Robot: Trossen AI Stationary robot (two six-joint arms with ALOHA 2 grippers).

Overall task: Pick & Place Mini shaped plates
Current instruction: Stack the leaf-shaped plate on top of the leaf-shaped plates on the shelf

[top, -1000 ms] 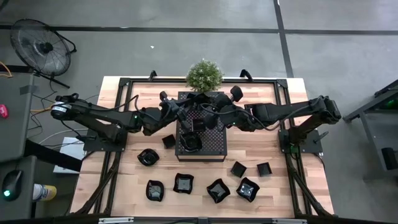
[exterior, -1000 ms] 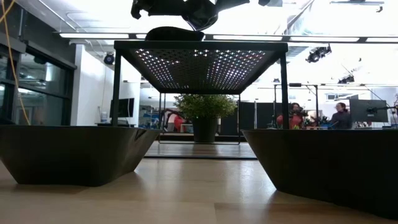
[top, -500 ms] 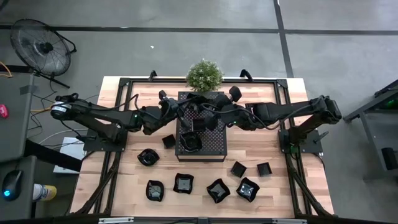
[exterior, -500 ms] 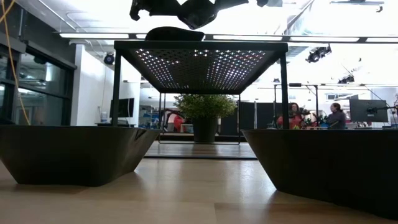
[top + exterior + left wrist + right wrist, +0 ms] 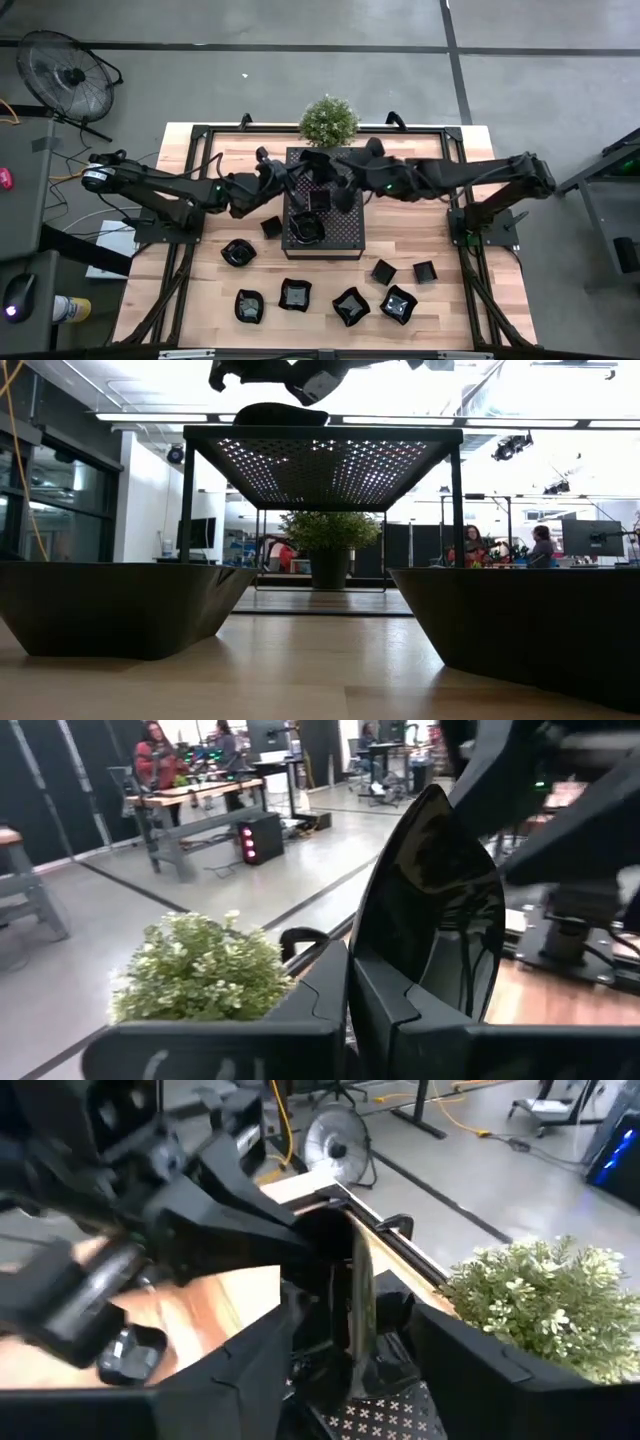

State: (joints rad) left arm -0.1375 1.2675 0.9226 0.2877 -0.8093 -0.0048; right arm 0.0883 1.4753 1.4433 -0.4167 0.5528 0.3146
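both grippers meet over the tray (image 5: 340,225), near the plant (image 5: 328,119) at 12 o'clock. left gripper (image 5: 350,982) pinches a plate (image 5: 438,910) on edge; right gripper (image 5: 350,1330) fingers spread around it. other plates (image 5: 350,305) sit toward 6 o'clock.

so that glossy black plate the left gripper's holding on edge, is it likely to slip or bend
The plate looks rigid: it keeps its curve pinched by one edge. Its mirror-like gloss suggests a slippery surface, so the left gripper may let it pivot. Probably light, possibly brittle.
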